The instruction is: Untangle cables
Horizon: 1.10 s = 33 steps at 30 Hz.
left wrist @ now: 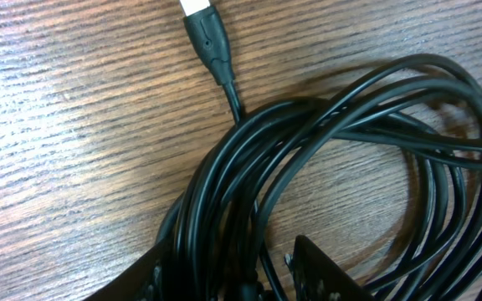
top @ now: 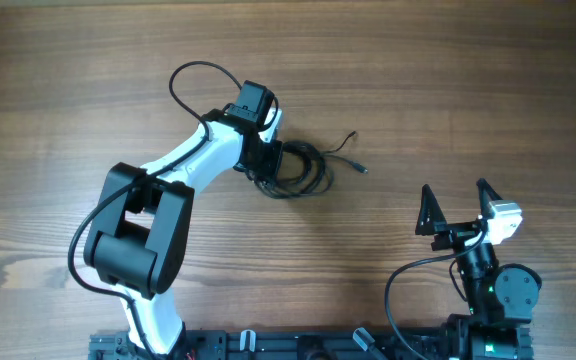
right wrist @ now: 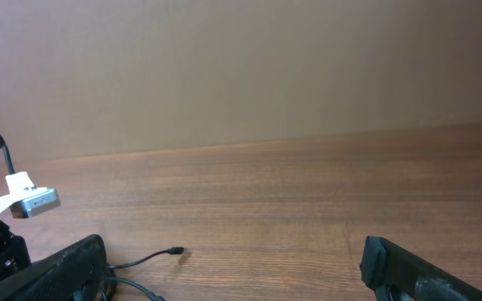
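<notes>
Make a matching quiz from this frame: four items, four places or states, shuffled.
Items:
1. cable bundle
2. left gripper
3. right gripper
4. loose plug end

Places or states:
A. wide open, nothing between the fingers
B. lying on the table, just right of the loops
C. coiled in overlapping loops mid-table
D. at the bundle, cords running between its fingers

Pairs: 1-C, 2-D, 3-A, 4-B

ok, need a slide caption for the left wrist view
Left claw straddling a coil of black cables on the wooden table; one silver-tipped plug sticks out above.
</notes>
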Tool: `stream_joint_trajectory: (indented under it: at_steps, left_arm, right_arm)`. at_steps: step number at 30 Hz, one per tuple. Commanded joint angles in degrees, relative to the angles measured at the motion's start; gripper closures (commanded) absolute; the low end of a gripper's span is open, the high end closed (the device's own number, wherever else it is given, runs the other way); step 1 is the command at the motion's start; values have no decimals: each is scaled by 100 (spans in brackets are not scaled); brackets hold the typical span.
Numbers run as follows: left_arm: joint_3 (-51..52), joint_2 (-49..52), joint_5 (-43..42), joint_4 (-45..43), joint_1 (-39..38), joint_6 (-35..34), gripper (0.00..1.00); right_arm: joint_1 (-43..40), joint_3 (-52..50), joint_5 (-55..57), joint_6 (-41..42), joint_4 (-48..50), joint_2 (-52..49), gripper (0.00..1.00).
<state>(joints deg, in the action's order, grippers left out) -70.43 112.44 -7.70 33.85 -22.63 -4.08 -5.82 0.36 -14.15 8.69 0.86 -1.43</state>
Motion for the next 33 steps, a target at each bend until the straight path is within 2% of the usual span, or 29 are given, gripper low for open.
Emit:
stream_joint_trajectory:
  at_steps: [1,5,6,7,8,13,21,29,33]
  left_arm:
    - [155,94,140,-66,2,63,57]
    - [136,50,118,-177,2,61,56]
    - [131,0,114,-188,2,61,62]
    - [131,-70,116,-203,2,63,87]
    - [131,-133,114,-223,2,63,96]
    - [131,-295,-125,-326,2,74,96]
    - [133,-293,-1740,-527,608,109,96]
    - [133,-293,-1882,-474,728,120,96]
    - [133,-293,-2953,-481,752,734,96]
  right_arm:
    - [-13,-7,-74,-63,28,2,0]
    - [-13,-7,-74,-61,28,2,0]
    - [-13,-7,-74,-63,28,2,0]
    - [-13,-7,-74,-63,28,2,0]
    - [-13,-7,-74,-63,28,2,0]
    - [-13,-7,-74,-61,28,4,0]
    - [-13,-7,-74,-63,28,2,0]
    - [-13,-7,-74,-66,28,2,0]
    - [-13,-7,-74,-63,28,2,0]
